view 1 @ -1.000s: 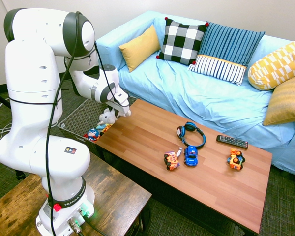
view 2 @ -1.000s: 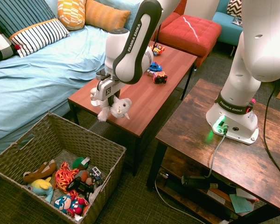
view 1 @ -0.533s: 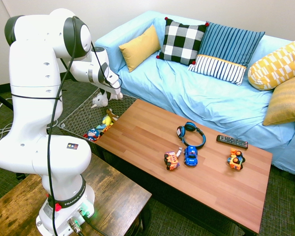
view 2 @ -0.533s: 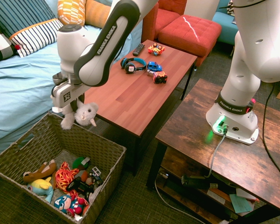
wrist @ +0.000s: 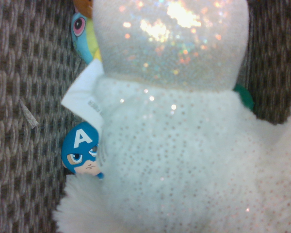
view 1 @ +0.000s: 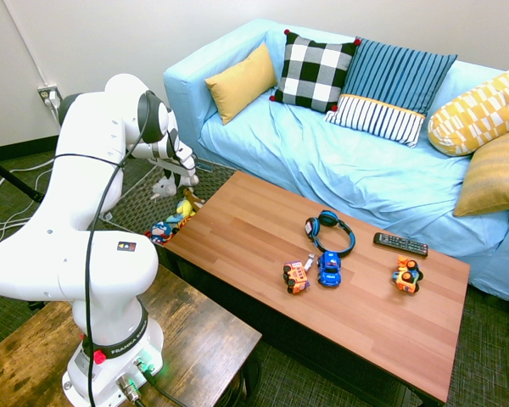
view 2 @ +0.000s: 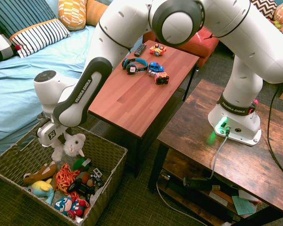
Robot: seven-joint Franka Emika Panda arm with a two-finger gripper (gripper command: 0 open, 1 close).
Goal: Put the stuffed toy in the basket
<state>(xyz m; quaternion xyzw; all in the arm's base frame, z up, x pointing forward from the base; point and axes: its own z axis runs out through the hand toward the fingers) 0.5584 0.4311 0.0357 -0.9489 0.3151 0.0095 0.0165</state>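
Now the hand (view 2: 56, 141) points straight down over the basket (view 2: 106, 157), clamped shut on the stuffed toy (view 2: 71, 146), which dangles from it just inside the woven rim. Below and beside the white plush lie the colourful toys (view 2: 68, 186) on the basket floor, apart from it as far as the second exterior view shows. Up close, the wrist view is filled with its sparkly white fur (wrist: 184, 145), a blue masked doll (wrist: 82, 153) peeking out beside it.
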